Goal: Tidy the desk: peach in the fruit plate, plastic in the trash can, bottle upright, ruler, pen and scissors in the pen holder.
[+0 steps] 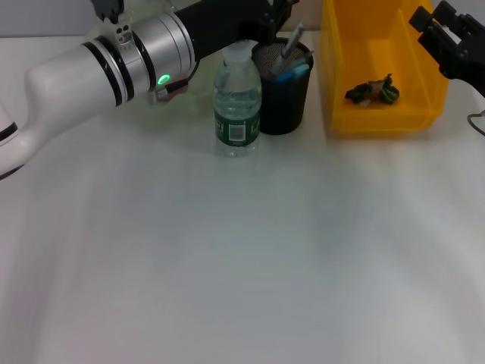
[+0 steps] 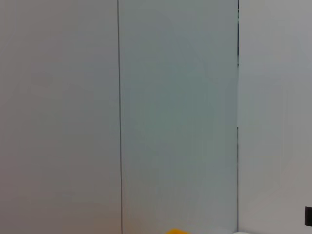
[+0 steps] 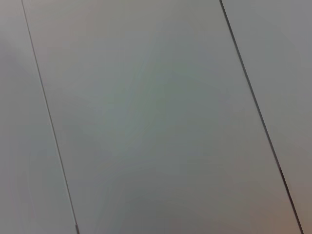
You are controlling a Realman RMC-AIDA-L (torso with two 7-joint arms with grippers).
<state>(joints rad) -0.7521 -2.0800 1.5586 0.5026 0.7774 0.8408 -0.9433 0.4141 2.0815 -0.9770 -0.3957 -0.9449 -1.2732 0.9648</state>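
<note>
In the head view the left arm reaches across the upper left of the frame, and its dark left gripper (image 1: 274,17) sits at the top edge directly above the pen holder (image 1: 283,89). The fingers are cut off by the frame edge and hidden behind the arm, so I cannot tell whether they are spread or pressed together. The right gripper (image 1: 439,30) hangs in the upper right corner, above the right wall of the trash can (image 1: 379,68) and apart from it; its dark fingers look parted, with nothing between them.

On the desk (image 1: 242,265) there is one bottle (image 1: 237,102), standing upright with its cap on, just left of the pen holder and touching or nearly touching it. One pen holder stands between the bottle and the trash can. Inside it the light blue scissors (image 1: 292,72) show at the rim, and one slim grey pen (image 1: 290,42) leans out of the top; anything else in the cup is hard to make out through the mesh. One yellow trash can stands in the upper right, with a dark, crumpled piece of plastic (image 1: 371,92) lying on its floor.

The left wrist view shows only pale wall panels and a sliver of yellow at its lower edge. The right wrist view shows only wall panels with dark seams.
</note>
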